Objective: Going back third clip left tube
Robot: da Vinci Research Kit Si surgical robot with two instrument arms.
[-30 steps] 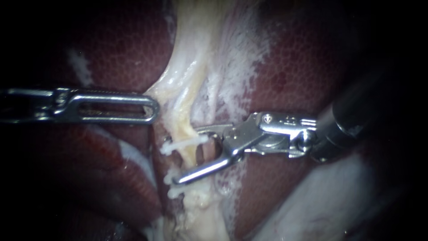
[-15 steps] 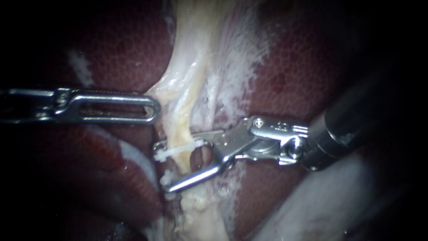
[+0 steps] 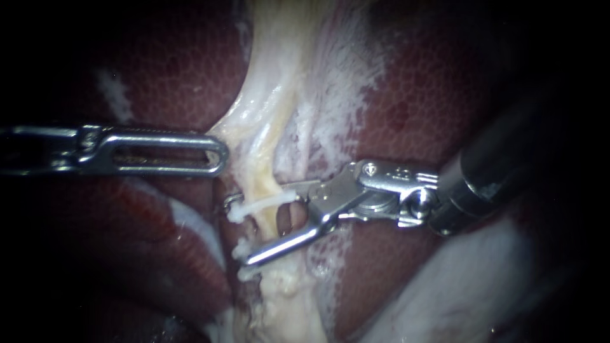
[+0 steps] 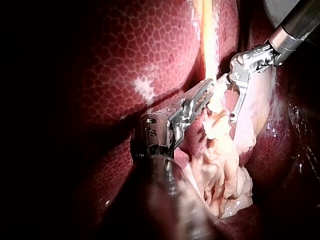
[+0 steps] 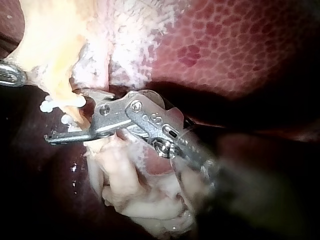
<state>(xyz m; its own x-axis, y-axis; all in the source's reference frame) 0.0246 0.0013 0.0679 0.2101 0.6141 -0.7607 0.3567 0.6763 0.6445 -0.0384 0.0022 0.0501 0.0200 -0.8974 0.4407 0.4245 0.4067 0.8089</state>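
Dark-red, mottled liver [image 3: 445, 82] fills both sides of the endoscope view, with a whitish patch of tissue [image 3: 464, 286] low beside the right instrument's dark shaft. Down the middle runs the pale yellow tube [image 3: 264, 171], flanked by frayed white tissue [image 3: 337, 95]. Left instrument [image 3: 219, 154] comes in level, its slotted jaws closed together on the edge of the pale yellow tube, which is drawn out toward them. Right instrument [image 3: 240, 230] reaches across from the right, jaws spread wide and straddling the tube, 1 jaw above and 1 below, gripping nothing. White clip [image 3: 260, 208] crosses the tube right along the upper jaw, partly hiding that jaw's tip. 2 more white clip ends [image 3: 243, 253] sit at the lower jaw's tip and just below it; the jaw covers the rest of them
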